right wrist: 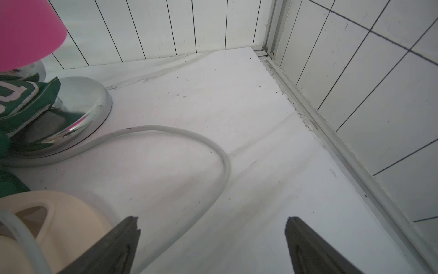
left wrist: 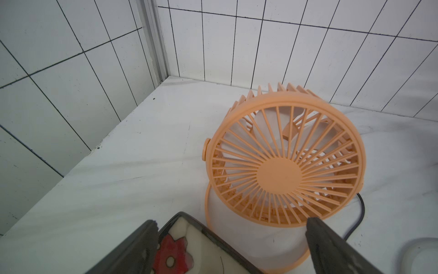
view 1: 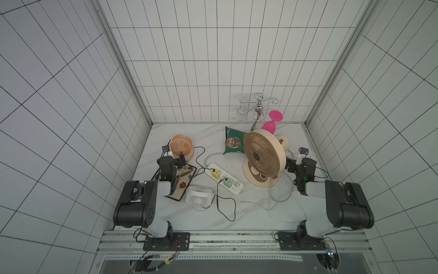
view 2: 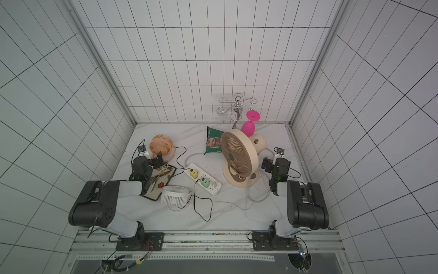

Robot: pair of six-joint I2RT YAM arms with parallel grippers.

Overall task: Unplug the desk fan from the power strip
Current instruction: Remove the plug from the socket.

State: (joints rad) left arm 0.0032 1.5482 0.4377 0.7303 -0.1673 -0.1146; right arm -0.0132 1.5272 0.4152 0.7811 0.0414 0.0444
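Observation:
The white power strip (view 1: 225,179) (view 2: 205,180) lies mid-table and carries a yellow plug (view 1: 215,173), a green plug (view 1: 228,182) and a white plug (view 1: 235,188) at its near end. The big beige desk fan (view 1: 263,156) (view 2: 238,157) stands right of it, and its white cord (view 1: 280,198) loops along the table front. My left gripper (view 1: 182,163) (left wrist: 232,221) is open over a tray corner, facing an orange fan (left wrist: 284,166). My right gripper (view 1: 289,163) (right wrist: 212,220) is open to the right of the beige fan, above bare table. Both hold nothing.
Black cords run from the orange fan (view 1: 182,144) and a small white fan (view 1: 199,195) to the strip. A floral tray (view 2: 163,182) with a fork sits by the left arm. At the back are a green snack bag (view 1: 233,142), a chrome rack (view 1: 257,106) and a pink glass (view 1: 270,125).

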